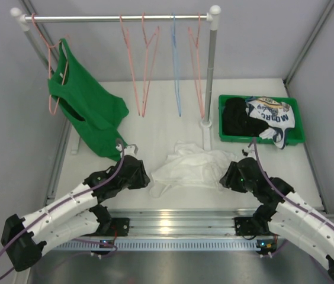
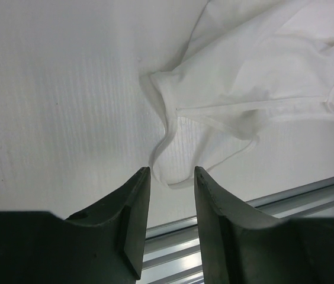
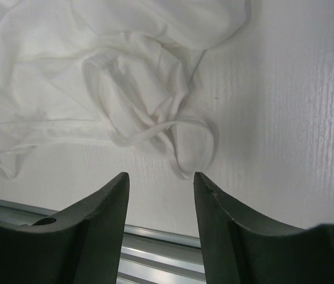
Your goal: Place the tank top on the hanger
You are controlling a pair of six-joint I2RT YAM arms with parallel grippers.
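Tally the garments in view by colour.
Green: 1, thin green tank top, hanging at left.
White: 2, plain white thin-fabric tank top on the table; white garment with blue lettering in the green plastic bin.
Black: 1, black cloth bundle in that bin.
Total: 4

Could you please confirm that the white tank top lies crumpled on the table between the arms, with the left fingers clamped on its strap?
Not quite: the left wrist view shows the left fingers open and empty, with the strap of the white tank top lying just beyond their tips. The rest is right.
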